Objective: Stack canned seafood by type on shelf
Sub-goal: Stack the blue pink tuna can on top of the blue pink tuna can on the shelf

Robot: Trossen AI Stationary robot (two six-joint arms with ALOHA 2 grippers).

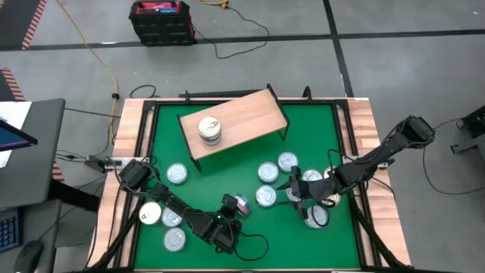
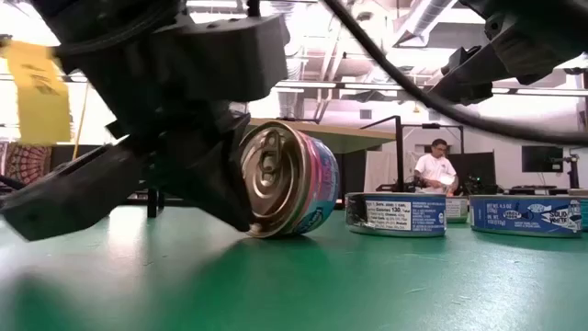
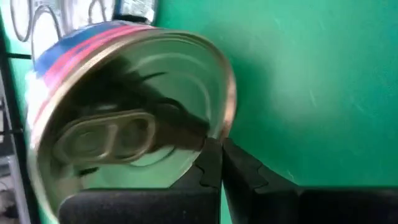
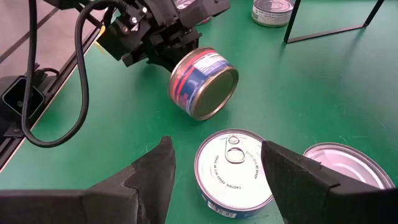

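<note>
A blue-and-pink-labelled can [image 4: 202,84] sits tilted on the green table near its middle. Its pull-tab lid [image 3: 118,134] faces my left gripper [image 3: 221,149], which is shut on it [image 1: 231,208]. My right gripper [image 4: 216,144] is open and hovers right of centre [image 1: 294,193]. Its fingers stand on either side of a silver-lidded can [image 4: 233,165] without touching it. The light-wood shelf [image 1: 235,121] stands at the far side on black legs and carries a small stack of cans [image 1: 210,130]. My left gripper pinches the tilted can's lid rim [image 3: 219,134], one finger [image 3: 208,171] over the lid face and the other [image 3: 242,171] outside the wall. The fingers come in low from the table's left. The can leans on its lower edge [image 2: 276,234] on the table.
Several cans lie on the table's left part [image 1: 176,174] [image 1: 173,227], and more cluster right of centre [image 1: 288,161] [image 1: 317,216]. A second silver can [image 4: 345,165] sits beside the one under my right gripper. A person [image 2: 432,170] sits in the room beyond the table.
</note>
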